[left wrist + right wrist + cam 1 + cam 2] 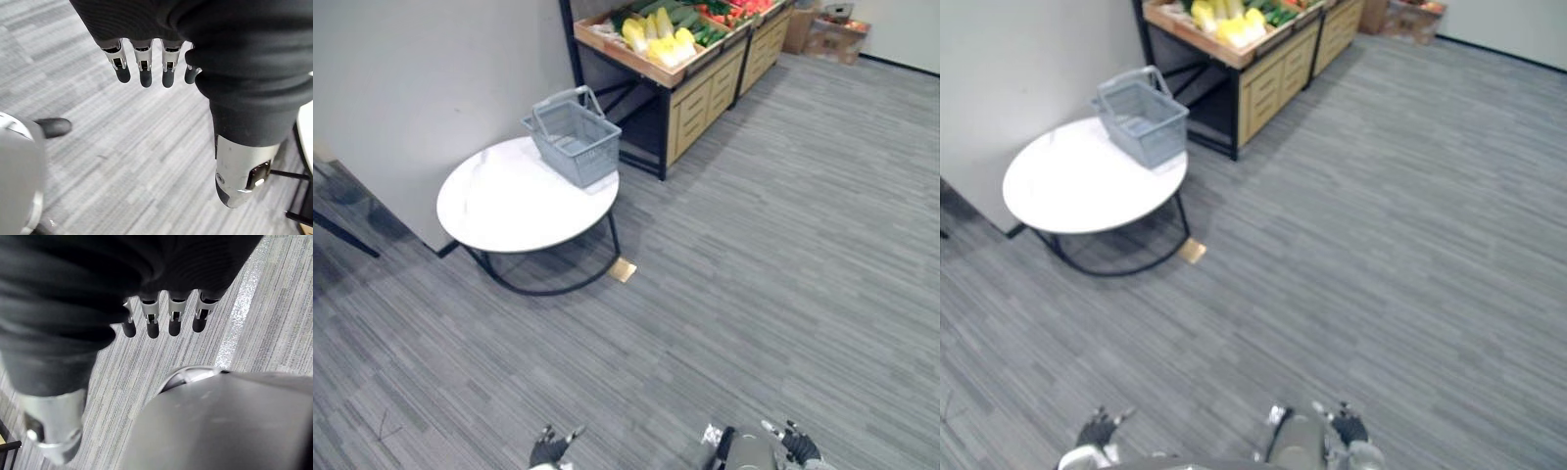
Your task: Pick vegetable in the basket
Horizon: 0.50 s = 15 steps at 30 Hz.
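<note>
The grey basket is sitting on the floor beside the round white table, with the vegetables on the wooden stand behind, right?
Not quite: the grey basket stands on the round white table, not on the floor, as the left eye view shows. The vegetables are indeed on the wooden stand behind.

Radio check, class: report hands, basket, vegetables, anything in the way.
Left hand, right hand open, holding nothing. Basket on white round table. Vegetables on far stand. Tan scrap beside table.
</note>
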Available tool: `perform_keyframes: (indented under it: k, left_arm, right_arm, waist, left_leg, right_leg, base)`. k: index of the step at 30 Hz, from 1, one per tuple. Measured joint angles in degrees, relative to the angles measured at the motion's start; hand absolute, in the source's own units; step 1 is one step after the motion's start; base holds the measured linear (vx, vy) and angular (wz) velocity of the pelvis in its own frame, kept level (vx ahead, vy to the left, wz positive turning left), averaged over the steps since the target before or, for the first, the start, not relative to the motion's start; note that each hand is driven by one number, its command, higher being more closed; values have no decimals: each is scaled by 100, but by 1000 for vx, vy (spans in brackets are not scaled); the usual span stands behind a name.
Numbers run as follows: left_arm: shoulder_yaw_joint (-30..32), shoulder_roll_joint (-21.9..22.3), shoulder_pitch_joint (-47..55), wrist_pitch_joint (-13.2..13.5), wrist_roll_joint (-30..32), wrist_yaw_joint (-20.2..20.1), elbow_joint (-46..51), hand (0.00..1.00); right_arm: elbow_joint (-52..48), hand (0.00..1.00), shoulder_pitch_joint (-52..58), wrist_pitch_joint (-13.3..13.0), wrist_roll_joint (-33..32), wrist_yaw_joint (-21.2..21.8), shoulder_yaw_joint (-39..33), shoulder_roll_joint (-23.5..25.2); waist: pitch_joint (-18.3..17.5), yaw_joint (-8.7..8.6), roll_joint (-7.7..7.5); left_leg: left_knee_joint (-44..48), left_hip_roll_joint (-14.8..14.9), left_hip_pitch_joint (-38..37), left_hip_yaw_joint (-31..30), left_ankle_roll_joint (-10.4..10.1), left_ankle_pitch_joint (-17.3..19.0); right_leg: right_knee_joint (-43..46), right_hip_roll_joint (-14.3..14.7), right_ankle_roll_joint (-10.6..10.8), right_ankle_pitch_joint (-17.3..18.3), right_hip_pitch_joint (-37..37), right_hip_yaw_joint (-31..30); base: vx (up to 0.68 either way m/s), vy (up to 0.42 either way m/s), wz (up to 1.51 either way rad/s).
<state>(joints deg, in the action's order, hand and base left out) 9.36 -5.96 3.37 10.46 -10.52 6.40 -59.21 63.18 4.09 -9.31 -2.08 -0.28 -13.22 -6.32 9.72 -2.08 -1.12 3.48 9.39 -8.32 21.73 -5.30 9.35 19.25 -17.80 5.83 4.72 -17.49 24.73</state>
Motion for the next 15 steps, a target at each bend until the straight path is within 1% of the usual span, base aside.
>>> perform_keyframes:
  k: [1,2,3,4,5,6,7,9,10,11,12,13,14,15]
  left_arm:
    - [12,118,-119,29,-3,11,-65,0]
    - [-35,286,-138,24,-14,-6,-158,0]
    - [-46,376,-138,24,-25,2,-156,0]
    - [-53,396,-130,26,-24,10,-162,0]
    - [-51,404,-93,32,-14,24,-171,0]
    - [-37,395,-65,35,5,44,-187,0]
    - [-31,399,-57,34,6,63,-208,0]
    - [-30,404,15,26,6,110,-250,0]
    - [-42,435,42,21,9,133,-245,0]
    - [-39,405,28,18,11,176,-242,0]
    - [-36,390,29,14,9,193,-241,0]
    - [9,356,25,12,4,219,-239,0]
    - [13,347,0,16,3,217,-230,0]
    - [16,347,-14,16,3,216,-229,0]
  right_arm:
    - [61,0,-6,49,15,-15,-51,-41]
    - [29,0,-113,80,105,-47,-216,-70]
    - [-22,0,-172,69,214,-71,-393,-108]
    - [-19,0,-158,91,216,-75,-437,-124]
    - [-20,0,-160,118,219,-78,-424,-166]
    - [-66,0,-182,111,225,-68,-422,-178]
    - [-79,0,-197,111,225,-64,-422,-181]
    - [-55,0,-224,111,224,-55,-415,-156]
    - [9,0,-178,113,220,-56,-386,-183]
    - [81,0,-124,126,218,-57,-352,-222]
    - [81,0,-88,130,214,-60,-313,-231]
    - [80,0,-12,134,210,-78,-193,-242]
    - [77,0,-46,133,210,-112,-150,-244]
    - [77,0,-67,133,210,-141,-154,-276]
  waist:
    - [73,-18,38]
    - [104,76,201]
    - [190,20,253]
    - [192,23,279]
    - [183,66,320]
    - [154,73,367]
    - [148,80,377]
    - [140,65,332]
    - [135,47,338]
    - [136,52,375]
    - [139,49,369]
    - [184,63,292]
    - [187,75,286]
    - [185,72,293]
  left_leg:
    - [-120,37,-132,-58,-284,58]
    - [-217,12,-173,-31,-397,11]
    - [-245,-94,-265,-19,-369,-156]
    - [-297,-66,-395,107,-383,-143]
    - [-449,1,-597,103,-382,-144]
    - [-418,63,-681,99,-384,-148]
    - [-305,109,-666,98,-385,-148]
    - [605,298,-279,-60,-398,-139]
    - [1710,542,249,-270,-445,-182]
    - [2848,829,778,-451,-665,-490]
    - [3265,942,952,-490,-715,-739]
    - [3940,1147,1173,-453,-699,-1285]
    - [4591,1308,1447,-284,-652,-1142]
    - [4847,1335,1599,-167,-594,-963]
  right_leg:
    - [-219,130,-351,-596,132,29]
    - [-110,188,-297,-450,98,112]
    - [420,81,-271,-20,2,37]
    - [694,57,-302,215,-19,35]
    - [1050,76,-318,573,-17,41]
    - [1240,111,-357,833,-7,33]
    - [1267,137,-365,900,17,33]
    - [1137,183,-358,1002,209,114]
    - [929,223,-361,1003,425,238]
    - [813,263,-395,994,692,407]
    - [806,250,-413,1002,817,480]
    - [692,251,-457,1051,1119,535]
    - [469,250,-444,1052,1382,549]
    - [330,246,-424,1040,1492,548]
  base:
    - [293,-174,17]
    - [382,-208,14]
    - [324,-122,2]
    - [285,-157,20]
    - [292,-213,3]
    - [261,-221,-4]
    - [243,-220,-4]
    - [217,-186,12]
    - [254,-148,36]
    - [266,-115,37]
    - [303,-72,33]
    - [311,-33,18]
    - [309,-10,11]
    - [276,43,2]
